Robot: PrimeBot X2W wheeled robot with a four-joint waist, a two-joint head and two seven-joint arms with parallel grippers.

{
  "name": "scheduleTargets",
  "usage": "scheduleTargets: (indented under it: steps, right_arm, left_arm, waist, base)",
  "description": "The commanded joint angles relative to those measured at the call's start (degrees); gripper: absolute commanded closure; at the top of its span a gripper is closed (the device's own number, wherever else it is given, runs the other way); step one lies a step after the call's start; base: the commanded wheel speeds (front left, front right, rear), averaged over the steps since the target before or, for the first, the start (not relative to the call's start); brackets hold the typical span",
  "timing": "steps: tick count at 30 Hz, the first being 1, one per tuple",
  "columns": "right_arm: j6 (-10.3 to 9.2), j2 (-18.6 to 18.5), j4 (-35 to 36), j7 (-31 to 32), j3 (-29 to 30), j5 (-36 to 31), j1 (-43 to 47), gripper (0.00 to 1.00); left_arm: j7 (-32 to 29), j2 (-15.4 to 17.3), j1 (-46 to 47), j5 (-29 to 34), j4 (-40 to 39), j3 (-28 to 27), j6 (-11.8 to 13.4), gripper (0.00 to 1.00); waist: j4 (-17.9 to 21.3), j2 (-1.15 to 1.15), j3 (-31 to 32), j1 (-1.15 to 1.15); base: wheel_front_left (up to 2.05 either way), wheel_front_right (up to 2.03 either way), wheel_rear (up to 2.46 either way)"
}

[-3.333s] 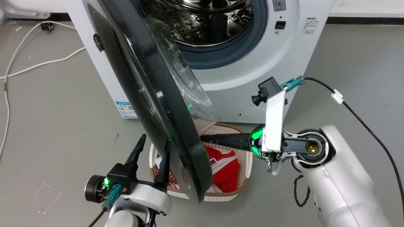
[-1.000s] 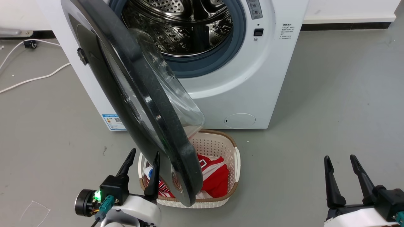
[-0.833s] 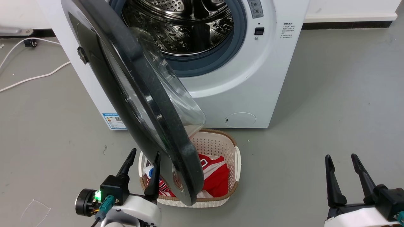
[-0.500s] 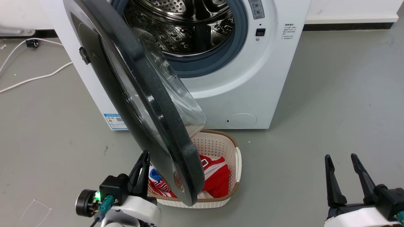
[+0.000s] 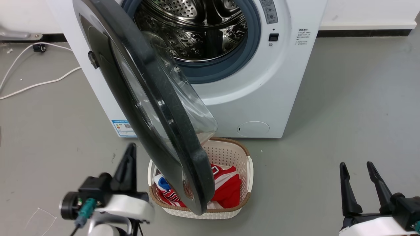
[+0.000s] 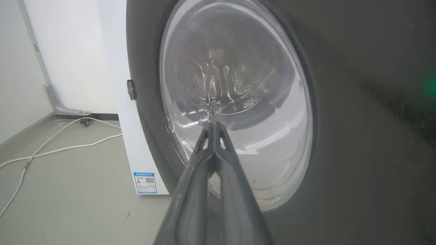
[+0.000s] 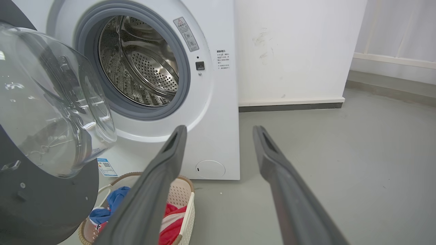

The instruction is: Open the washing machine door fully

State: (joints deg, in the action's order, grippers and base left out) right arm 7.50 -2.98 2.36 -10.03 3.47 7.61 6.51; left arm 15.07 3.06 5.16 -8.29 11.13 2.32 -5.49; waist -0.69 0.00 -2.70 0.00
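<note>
Black-rimmed, the washing machine door (image 5: 157,98) hangs wide off the washing machine (image 5: 285,82), slanting from the head view's upper left to its lower middle, with the drum (image 5: 197,29) laid bare. By my reckoning it is roughly half open, with more outward swing left to do. At lower left, beside the door's outer face, the left gripper (image 5: 128,157) has its fingers pressed together on nothing; at lower right the right gripper (image 5: 356,164) has them spread, empty.
</note>
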Motion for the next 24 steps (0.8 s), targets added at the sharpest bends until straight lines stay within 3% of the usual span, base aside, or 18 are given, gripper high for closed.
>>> scheduleTargets:
  steps: [1,11,17,24]
  right_arm:
    - [-0.01,0.2,0.3,0.3,0.2,0.0,0.6,0.0]
    - [-0.01,0.2,-0.1,0.8,0.7,0.3,0.3,0.0]
    - [-0.01,0.2,-0.6,1.0,0.7,0.1,-0.1,0.0]
    - [-0.01,0.2,-1.0,0.9,1.1,0.0,0.3,0.0]
  left_arm:
    - [0.2,0.4,1.1,0.2,-1.8,-0.7,0.6,1.0]
    - [0.1,0.9,3.5,1.6,-19.6,-2.4,2.4,1.0]
    - [-0.7,0.6,3.6,1.8,-30.8,1.4,1.8,1.0]
    - [-5.9,0.5,1.9,-0.8,-42.0,8.8,0.0,1.0]
  waist:
    - [-0.2,0.0,0.1,0.0]
    - [-0.7,0.0,0.3,0.0]
    - [-0.5,0.0,0.3,0.0]
    - [-0.4,0.0,0.8,0.0]
  base:
    - [0.0,0.0,0.0]
    - [0.0,0.0,0.0]
    - [0.0,0.0,0.0]
    - [0.0,0.0,0.0]
